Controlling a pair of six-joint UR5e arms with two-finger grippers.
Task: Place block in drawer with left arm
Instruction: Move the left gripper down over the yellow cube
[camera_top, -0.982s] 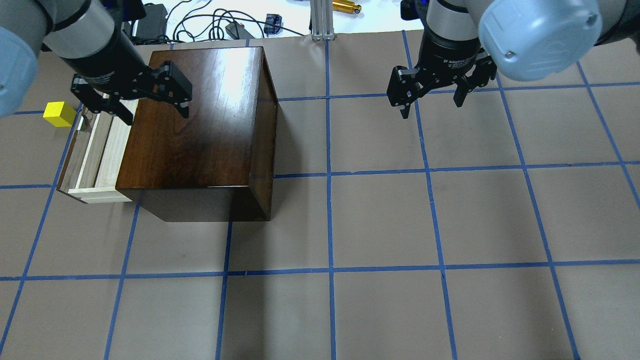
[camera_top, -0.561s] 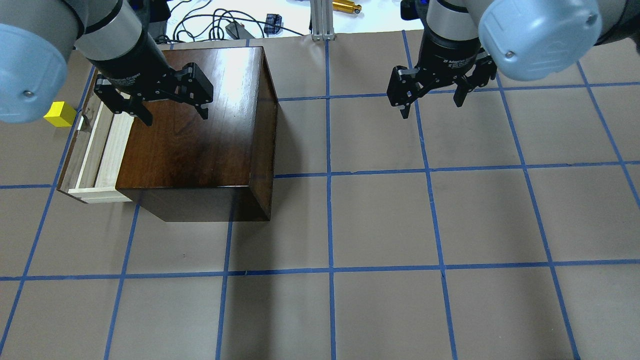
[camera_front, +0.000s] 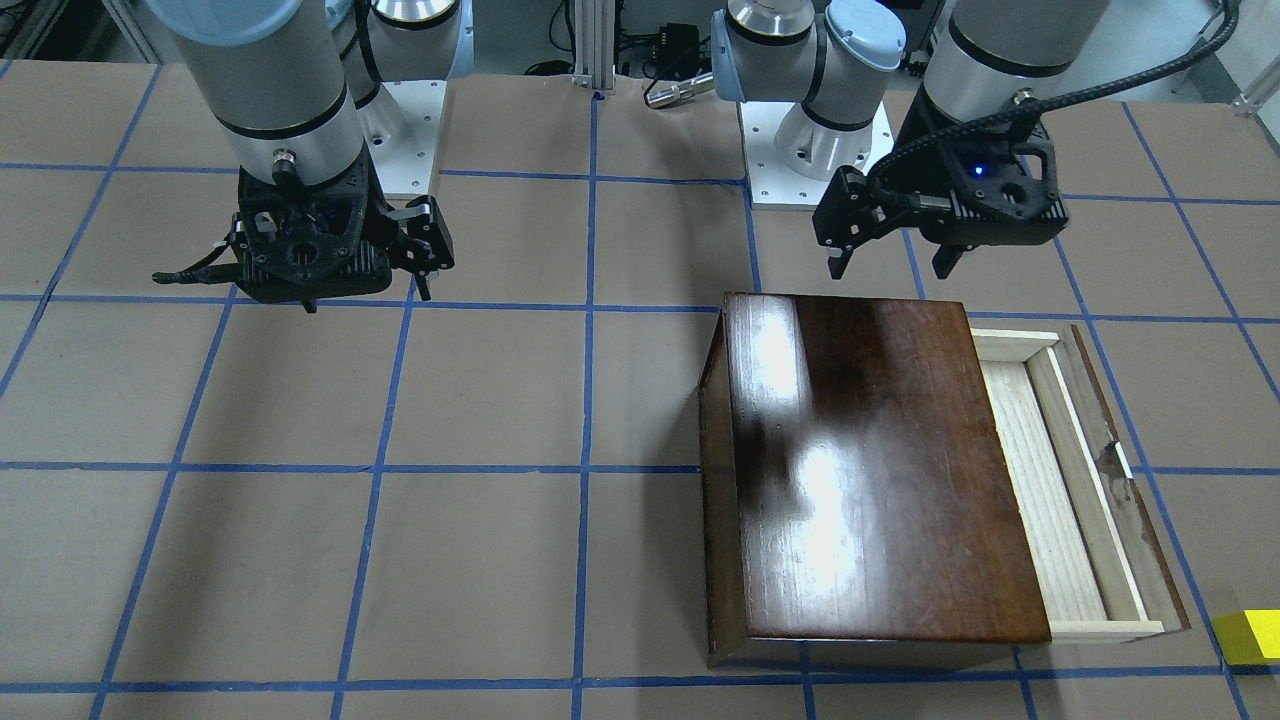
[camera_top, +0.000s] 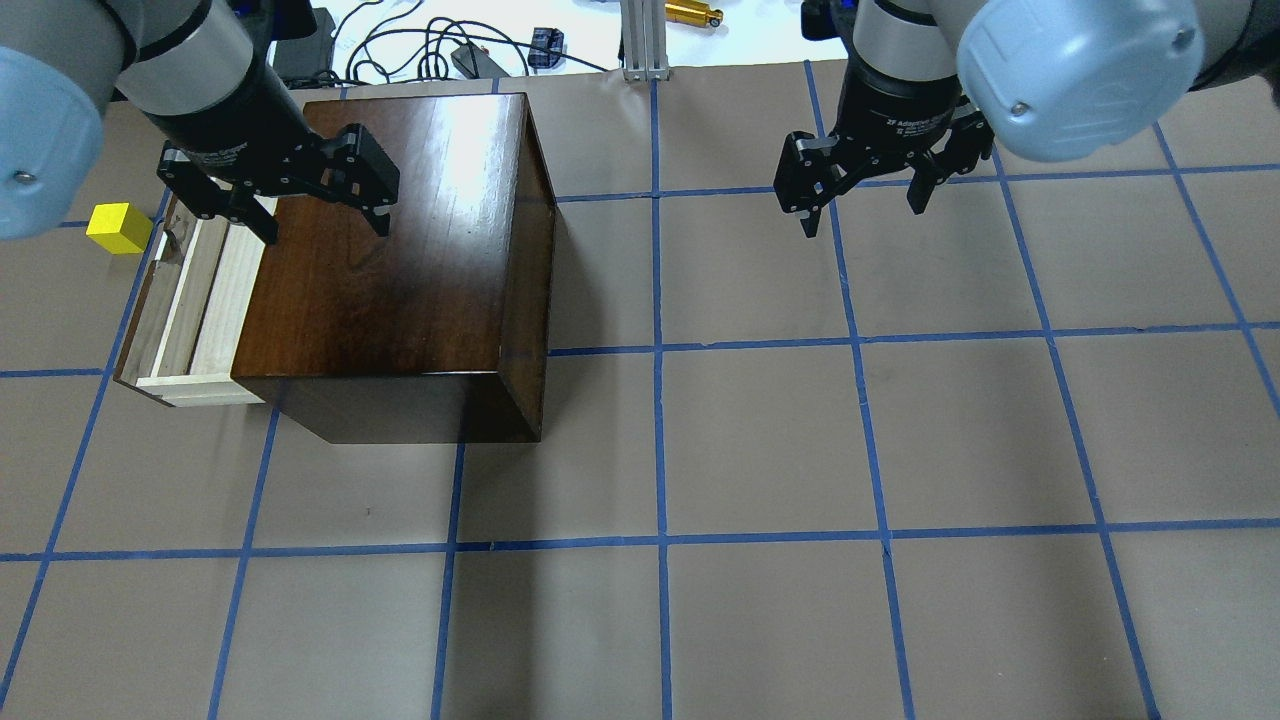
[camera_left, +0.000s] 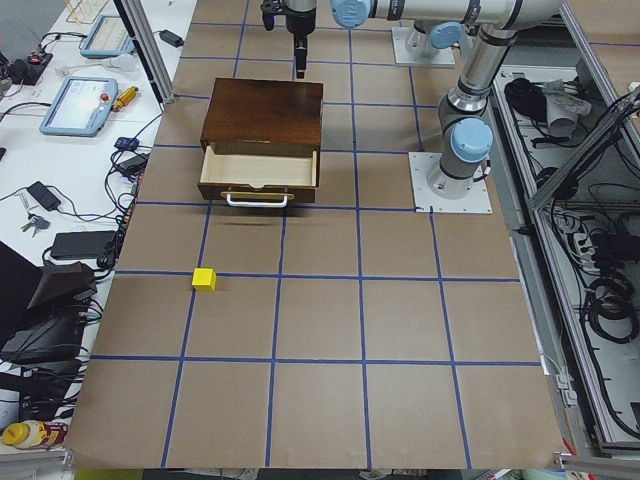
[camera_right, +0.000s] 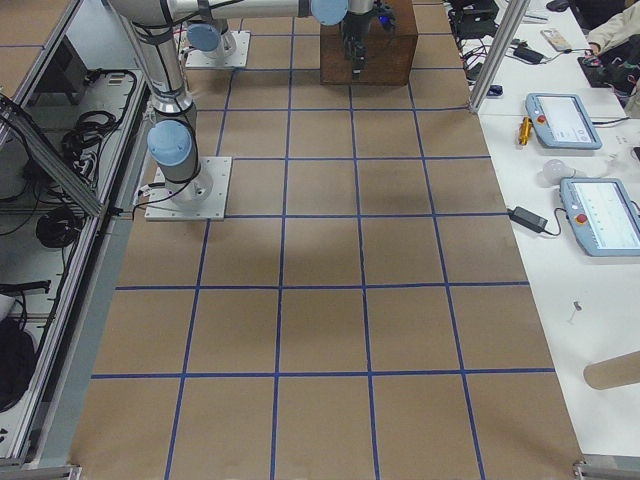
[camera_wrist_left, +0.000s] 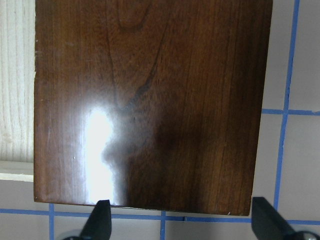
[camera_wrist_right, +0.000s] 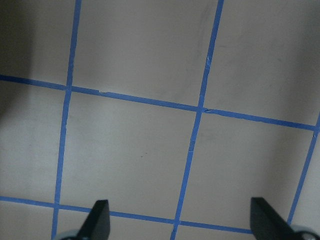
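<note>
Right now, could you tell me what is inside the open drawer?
The drawer shows only bare pale wood in its pulled-out part; the yellow block sits on the table outside it. The part under the wooden box is hidden.

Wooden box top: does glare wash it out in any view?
Left wrist view: white glare patch on the wooden box, grain readable around it; front-facing view: two softer bright patches; overhead view: glare near its far edge.
</note>
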